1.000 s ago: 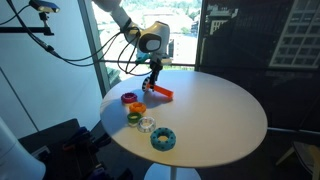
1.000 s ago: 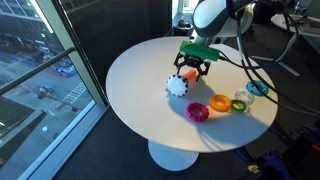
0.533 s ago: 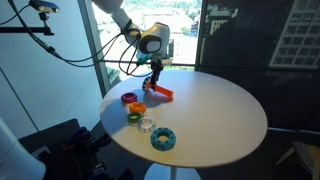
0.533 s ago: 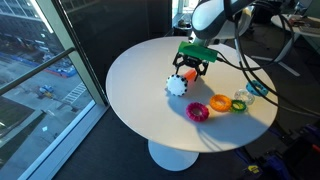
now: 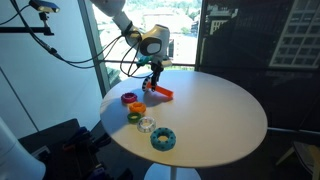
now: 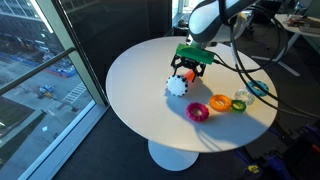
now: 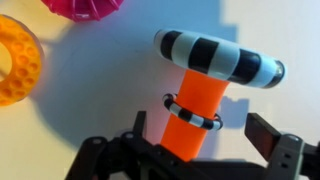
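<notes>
Room: a round white counter (image 5: 215, 105) stands beside tall windows, with city blocks outside and dark glass behind.
Arm: one arm comes in from the window side with cables trailing. Its pincer (image 7: 200, 138) points down over the orange peg (image 7: 192, 128).
Orange peg: it lies on its side on the counter, directly beneath the pincer. A black-and-white striped disc (image 7: 218, 57) caps the end away from the wrist, and a thin striped band (image 7: 192, 110) circles the shaft.
Pincer state: open, holding nothing. The fingers (image 7: 265, 135) stand one on each side of the peg's shaft. A clear gap shows on the right. The left finger sits close, and I cannot tell whether it touches.
Key relation: the peg's long axis runs from the wrist out toward the disc, leaning a little right in the wrist view. The line between the fingers crosses that axis nearly square, on the wrist side of the band.
Height: in both exterior views the pincer (image 5: 152, 83) (image 6: 189, 69) hangs low, just above the peg (image 5: 163, 94).
Nearby rings: the pink ring (image 7: 85, 8) lies past the peg's disc end, off to the left. The orange ring (image 7: 15, 60) lies left of the shaft, well apart.
Farther rings: a green ring (image 5: 134, 118), a clear ring (image 5: 147, 125) and a teal gear (image 5: 163, 139) lie in a row leading away from the peg.
</notes>
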